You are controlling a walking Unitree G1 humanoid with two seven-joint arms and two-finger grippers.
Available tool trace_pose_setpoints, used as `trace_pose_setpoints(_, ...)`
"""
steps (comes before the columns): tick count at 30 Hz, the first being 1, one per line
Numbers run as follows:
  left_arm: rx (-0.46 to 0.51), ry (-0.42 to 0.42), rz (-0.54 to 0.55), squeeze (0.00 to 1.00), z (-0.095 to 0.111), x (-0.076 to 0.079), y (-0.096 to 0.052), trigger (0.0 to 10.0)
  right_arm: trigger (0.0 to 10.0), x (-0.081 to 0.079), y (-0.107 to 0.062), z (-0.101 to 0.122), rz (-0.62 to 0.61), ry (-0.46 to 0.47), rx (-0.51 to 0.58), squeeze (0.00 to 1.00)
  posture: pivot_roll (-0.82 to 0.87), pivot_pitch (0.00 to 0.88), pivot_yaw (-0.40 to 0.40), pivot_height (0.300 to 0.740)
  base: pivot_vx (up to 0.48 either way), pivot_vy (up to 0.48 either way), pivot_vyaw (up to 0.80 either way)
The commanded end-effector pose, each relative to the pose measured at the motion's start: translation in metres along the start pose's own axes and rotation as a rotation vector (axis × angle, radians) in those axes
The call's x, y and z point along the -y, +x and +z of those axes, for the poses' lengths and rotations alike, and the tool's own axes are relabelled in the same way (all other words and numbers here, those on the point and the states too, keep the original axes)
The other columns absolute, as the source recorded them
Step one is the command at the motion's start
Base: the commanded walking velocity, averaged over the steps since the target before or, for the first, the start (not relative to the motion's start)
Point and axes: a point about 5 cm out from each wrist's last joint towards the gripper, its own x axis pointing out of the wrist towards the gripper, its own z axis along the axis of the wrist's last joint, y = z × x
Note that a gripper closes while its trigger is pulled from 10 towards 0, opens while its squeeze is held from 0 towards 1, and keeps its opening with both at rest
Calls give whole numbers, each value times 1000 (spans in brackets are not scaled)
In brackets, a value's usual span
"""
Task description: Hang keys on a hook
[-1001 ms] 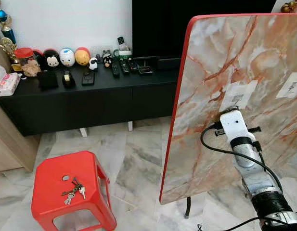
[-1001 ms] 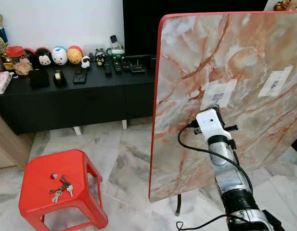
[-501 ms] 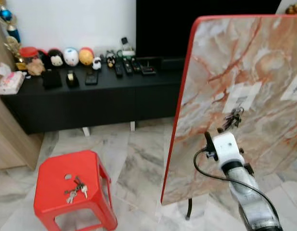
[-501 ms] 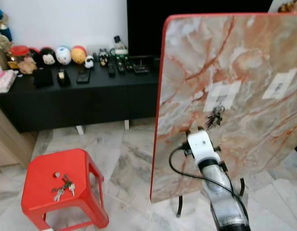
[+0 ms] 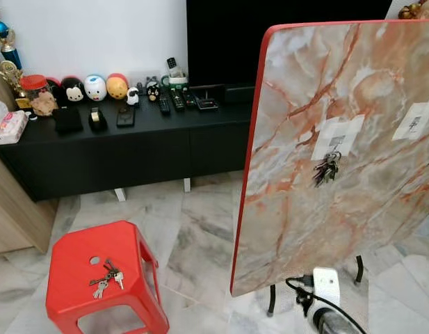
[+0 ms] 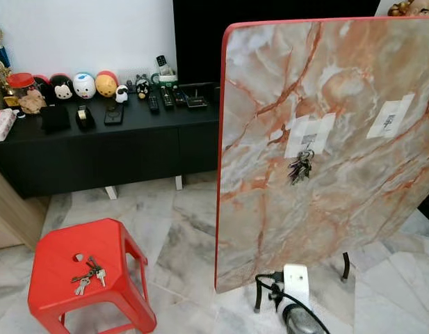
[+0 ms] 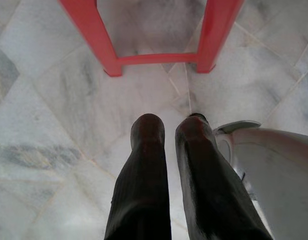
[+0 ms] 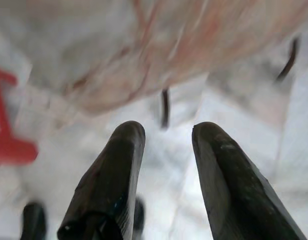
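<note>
Nearest the camera, the right tool (image 8: 163, 150) was seen low over the pale veined marble floor (image 5: 200, 229), its two long black fingers (image 8: 114, 175) parted and gripping nothing; the white wrist housing and black cable of that arm were visible at the bottom of the head views. The left tool (image 7: 171, 135) was pointed at the floor by the stool's legs, its ribbed fingers almost together with only a thin gap and nothing between them. To the left, a glossy moulded red plastic stool (image 5: 75, 278) with rounded corners was seen, and a second bunch of keys (image 5: 106, 274) lay loose on its seat. Further on, a smooth marble-patterned board (image 5: 353, 90) with a red edge was propped nearly upright on thin dark legs, tilted a little. The hung keys (image 5: 326, 169), a small dark metal cluster, were seen dangling against it from the hook (image 5: 334, 144) on a white adhesive pad; a second pad (image 5: 414, 122) sat to the right. It was judged that the bunch could slip if the hook is shallow, that the pad could peel from so slick a surface, and that a knock from the arm could rock the board. Behind, a long matte black cabinet (image 5: 96, 139) carried round figurines and remotes.
</note>
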Motion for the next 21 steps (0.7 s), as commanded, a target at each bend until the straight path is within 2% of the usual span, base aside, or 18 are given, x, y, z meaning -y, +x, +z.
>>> trace_pose_setpoints(1,-20,18,-18,0,-3,10,1,10000,10000,0,-4,-31,0,-87,-137,0,176,0,-50,740,0,0,0)
trace_pose_setpoints(4,-16,22,-26,0,1,16,2,10000,10000,4,-7,-43,-16,-97,-187,0,193,0,-51,740,0,0,0)
trace_pose_setpoints(6,-10,19,-26,0,3,18,3,10000,10000,5,-7,-43,-28,-31,-181,0,185,0,-49,740,0,0,0)
trace_pose_setpoints(7,-10,19,-26,0,3,18,3,10000,10000,5,-7,-43,-28,-31,-181,0,185,0,-49,740,0,0,0)
trace_pose_setpoints(9,-18,22,-24,0,4,18,4,10000,10000,11,-8,-43,-72,85,-175,0,177,0,-41,740,0,0,0)
trace_pose_setpoints(12,-21,24,-21,0,4,13,4,10000,10000,15,-8,-45,-108,112,-177,0,174,0,-40,740,0,0,0)
trace_pose_setpoints(16,-8,16,-11,0,6,-3,2,10000,10000,15,-8,-44,-124,151,-169,0,180,0,-47,740,0,229,0)
trace_pose_setpoints(17,-8,16,-11,0,6,-3,2,10000,10000,15,-8,-44,-124,151,-169,0,180,0,-47,740,0,307,0)
trace_pose_setpoints(19,-3,2,0,0,5,-23,-1,10000,10000,22,-9,-44,-107,82,-162,0,187,0,-51,740,0,306,0)
trace_pose_setpoints(21,-4,-2,4,0,3,-28,-3,10000,10000,22,-9,-42,-86,46,-151,0,190,0,-54,740,0,306,0)
